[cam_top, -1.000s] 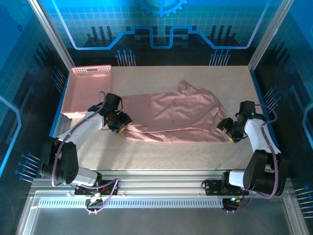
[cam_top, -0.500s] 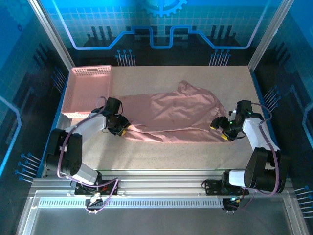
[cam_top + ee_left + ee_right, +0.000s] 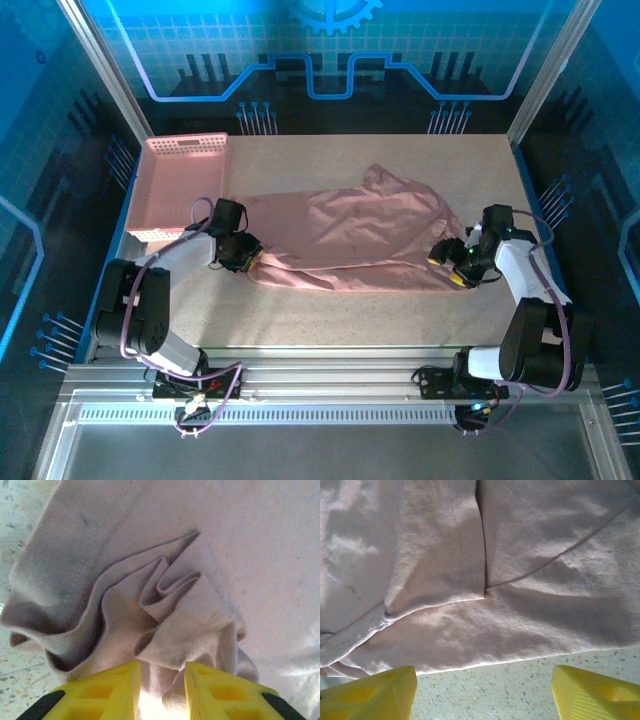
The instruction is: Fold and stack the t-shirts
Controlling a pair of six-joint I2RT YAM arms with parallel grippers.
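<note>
Top view: shirt lies crumpled across the middle of the table. Basket sits at the far-left corner. Left gripper is at the shirt's left end, right gripper at its right end.

Left wrist: jaws nearly closed, closing around a bunched fold of shirt. Fabric runs down between the fingers.

Right wrist: jaws wide apart, gripping nothing, over bare table just beside the shirt's hem.
</note>
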